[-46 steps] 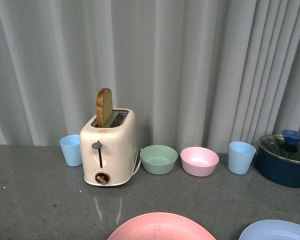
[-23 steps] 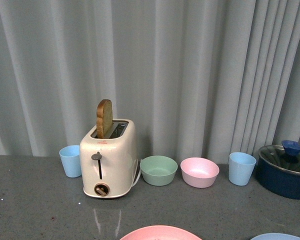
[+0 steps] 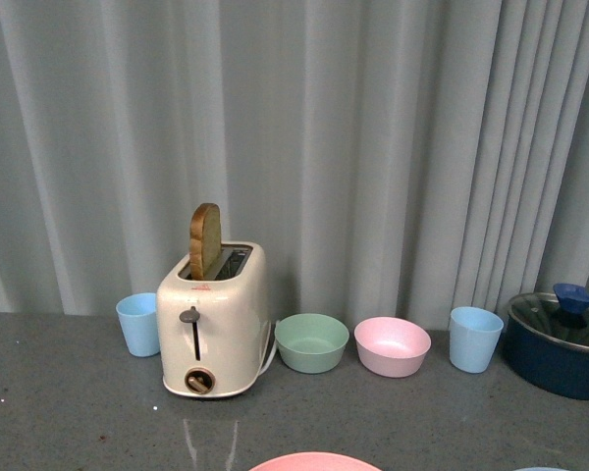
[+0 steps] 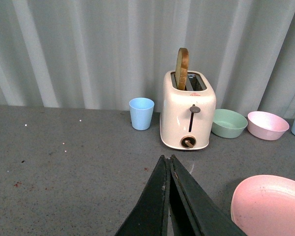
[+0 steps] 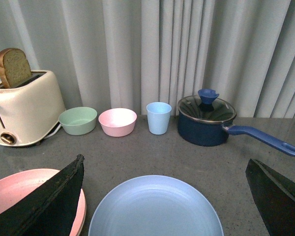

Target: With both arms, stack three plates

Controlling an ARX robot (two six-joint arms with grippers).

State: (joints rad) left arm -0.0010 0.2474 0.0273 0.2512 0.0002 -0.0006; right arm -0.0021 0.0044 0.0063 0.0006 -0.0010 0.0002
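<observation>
- The left gripper (image 4: 168,161) has its jaws pressed together to a single point and nothing between them. It hangs above bare grey table (image 4: 64,162).
- The right gripper (image 5: 163,160) has its jaws spread wide and holds nothing. One black finger (image 5: 49,201) shows at each edge of the right wrist view.
- The light blue plate (image 5: 155,209) lies flat on the table, squarely in the gap between those spread fingers. It sits below and a little short of their tips, so the right arm is clearly the nearer one to it.
- The pink plate (image 4: 270,206) lies flat as well, off to the side of the closed left jaws and towards the robot's middle. The left arm looks the nearer one to it.
- The two plates lie just beside each other, rim near rim. I cannot tell whether they touch.
- Each plate is round, so there is no long axis to line up with. In my judgement the coming grasp depends on reaching a rim, and the blue plate's near rim lies under the right jaws.
- The cream plate shows in none of the views.
- In the front view only slivers of the pink and light blue rims show at the lower edge, and neither arm appears.
</observation>
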